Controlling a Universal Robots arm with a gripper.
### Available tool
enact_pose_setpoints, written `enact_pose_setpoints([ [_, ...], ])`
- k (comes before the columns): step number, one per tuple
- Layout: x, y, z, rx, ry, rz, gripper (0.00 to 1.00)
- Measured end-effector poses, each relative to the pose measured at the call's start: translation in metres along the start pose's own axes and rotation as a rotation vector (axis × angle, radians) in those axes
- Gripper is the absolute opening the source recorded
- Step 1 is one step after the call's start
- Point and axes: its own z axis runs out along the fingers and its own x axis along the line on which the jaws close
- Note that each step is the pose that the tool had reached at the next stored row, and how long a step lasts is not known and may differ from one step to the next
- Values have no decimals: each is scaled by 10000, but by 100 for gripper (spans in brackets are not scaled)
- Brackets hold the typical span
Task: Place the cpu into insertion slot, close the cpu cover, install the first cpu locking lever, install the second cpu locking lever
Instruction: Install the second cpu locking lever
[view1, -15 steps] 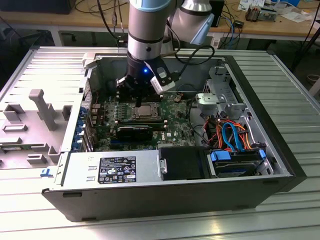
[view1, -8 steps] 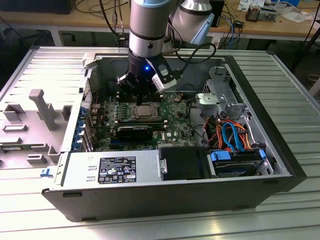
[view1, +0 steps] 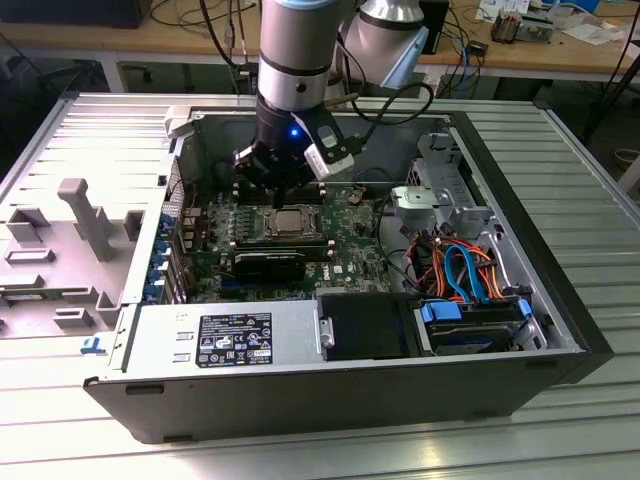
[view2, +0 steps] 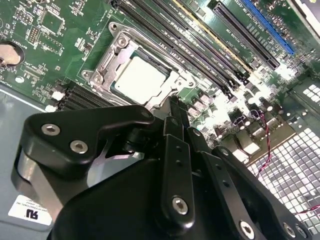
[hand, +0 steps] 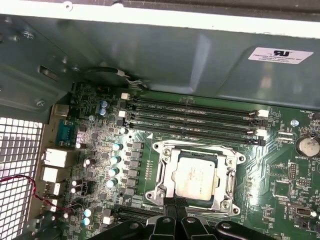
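Now my fingers (view2: 172, 107) press together, holding nothing, at the edge of the cpu cover (hand: 171, 165). Underneath, the cpu (hand: 194, 178) sits in the insertion slot (view2: 112, 92).

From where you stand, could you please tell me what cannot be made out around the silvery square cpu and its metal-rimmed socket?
- Locking levers' state: too small in the exterior view; in both wrist views they blend into the silvery cpu cover.
- Near edge of the insertion slot: hidden behind the black gripper in the second wrist view.
- Whether the silvery-grey cpu sits fully flat: not visible.
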Motion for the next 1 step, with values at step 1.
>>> enact_pose_setpoints([
  [1, 0, 0, 0, 0, 0, 0, 11],
])
